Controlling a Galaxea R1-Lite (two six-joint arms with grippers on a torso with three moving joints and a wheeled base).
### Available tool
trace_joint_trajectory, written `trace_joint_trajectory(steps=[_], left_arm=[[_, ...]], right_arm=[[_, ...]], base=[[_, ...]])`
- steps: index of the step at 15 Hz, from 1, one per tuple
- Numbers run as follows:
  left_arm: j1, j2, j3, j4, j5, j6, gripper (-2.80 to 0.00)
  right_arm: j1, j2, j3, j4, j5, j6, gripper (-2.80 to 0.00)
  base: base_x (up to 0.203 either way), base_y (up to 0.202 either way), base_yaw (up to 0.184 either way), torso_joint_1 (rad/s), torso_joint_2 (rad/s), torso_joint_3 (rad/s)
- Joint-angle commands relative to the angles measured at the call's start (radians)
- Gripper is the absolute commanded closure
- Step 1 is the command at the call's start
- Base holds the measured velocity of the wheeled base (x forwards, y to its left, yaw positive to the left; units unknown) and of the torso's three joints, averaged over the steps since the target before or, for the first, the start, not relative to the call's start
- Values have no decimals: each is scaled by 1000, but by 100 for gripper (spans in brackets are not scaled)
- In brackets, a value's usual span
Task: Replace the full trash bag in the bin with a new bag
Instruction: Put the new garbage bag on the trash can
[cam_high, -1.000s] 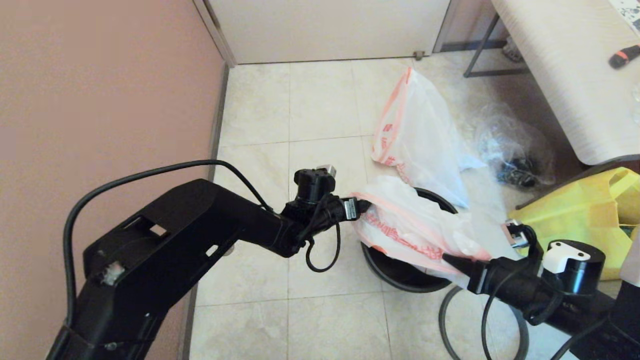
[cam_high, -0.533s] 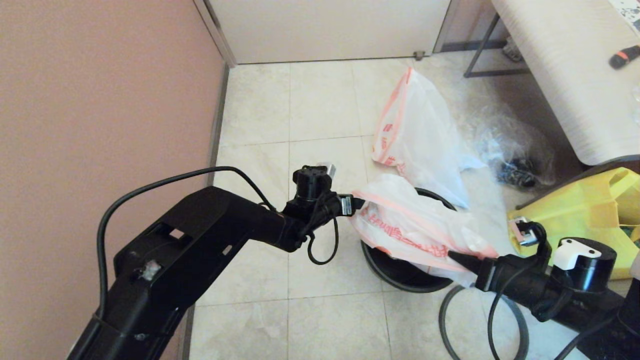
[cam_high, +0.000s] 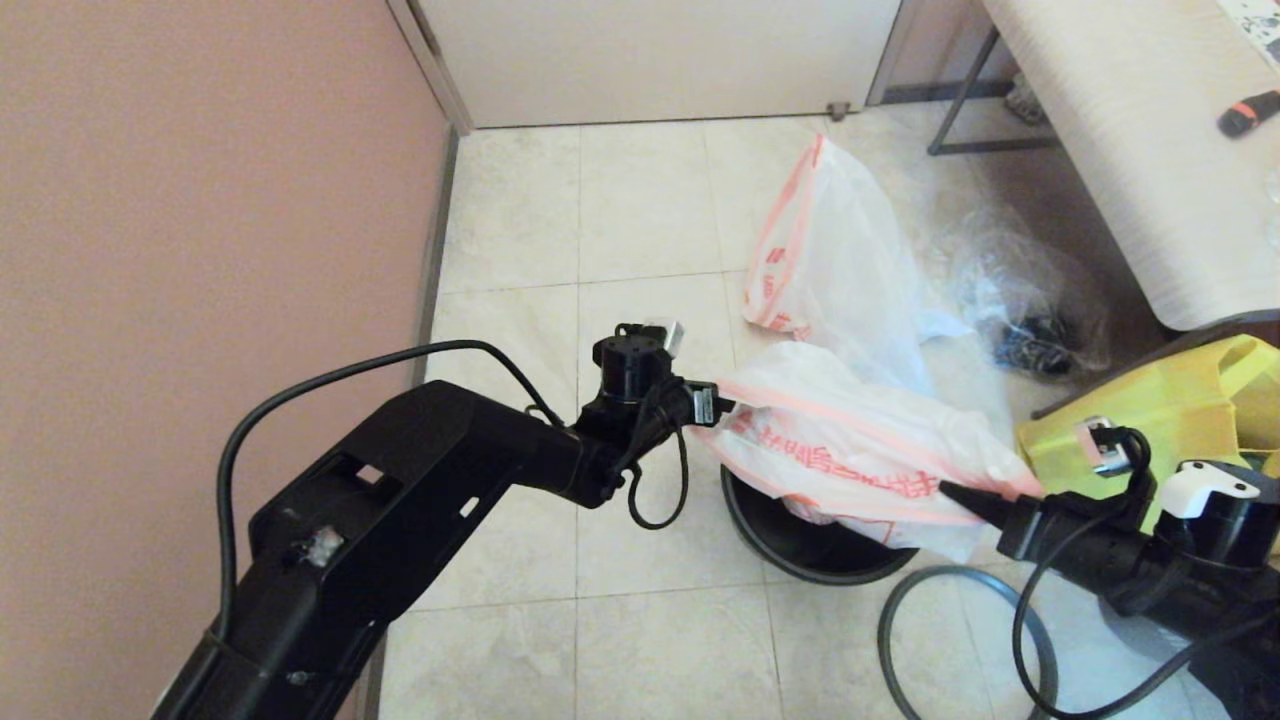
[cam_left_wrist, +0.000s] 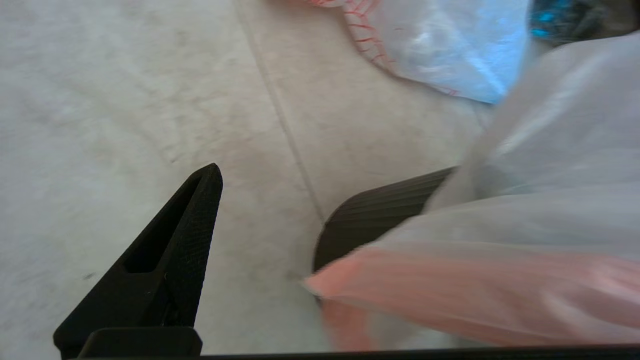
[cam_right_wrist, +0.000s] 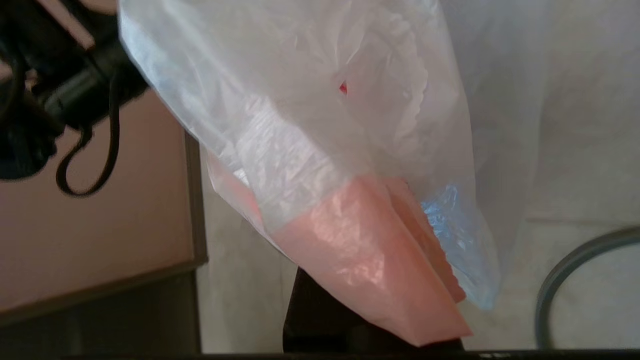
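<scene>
The new bag, thin white plastic with a pink band and red print, hangs stretched between both grippers above the black bin. My left gripper is at the bag's left end. It stands open: one finger is bare and well apart from the pink band, which covers the other finger. My right gripper is shut on the band's right end, and the band drapes over its fingers. The full trash bag stands on the floor behind the bin.
The grey hoop ring lies on the floor right of the bin, under my right arm. A clear bag with dark items and a yellow tote sit to the right below a table. A pink wall is at left.
My right gripper has pulled to the right with the bag's end. The bag is now drawn out wider and flatter over the bin. The left gripper has shifted only slightly.
</scene>
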Motion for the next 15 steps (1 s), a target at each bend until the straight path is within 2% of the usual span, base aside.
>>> trace_joint_trajectory(steps=[1, 3, 4, 6, 7, 13, 15], left_arm=[[1, -8, 11, -5, 24, -2, -280], [0, -14, 26, -29, 31, 6, -280], [0, -17, 28, -33, 32, 7, 0], [3, -45, 63, -19, 20, 6, 0], [4, -60, 80, 4, -8, 2, 0], [30, -90, 100, 25, -18, -2, 0], [44, -136, 118, 108, -40, -21, 0]], right_arm=[[-18, -2, -7, -8, 4, 3, 0], [-18, 0, -7, -8, 4, 3, 0], [-18, 1, -9, -8, 4, 3, 0], [-10, 3, -9, -8, 6, 3, 0], [-9, 4, -10, -8, 6, 3, 0], [-15, -10, -11, -8, 3, 5, 0], [-10, -18, -12, -8, 0, 6, 0]], base=[[0, 0, 0, 0, 0, 0], [0, 0, 0, 0, 0, 0], [0, 0, 0, 0, 0, 0], [0, 0, 0, 0, 0, 0], [0, 0, 0, 0, 0, 0], [0, 0, 0, 0, 0, 0], [0, 0, 0, 0, 0, 0]])
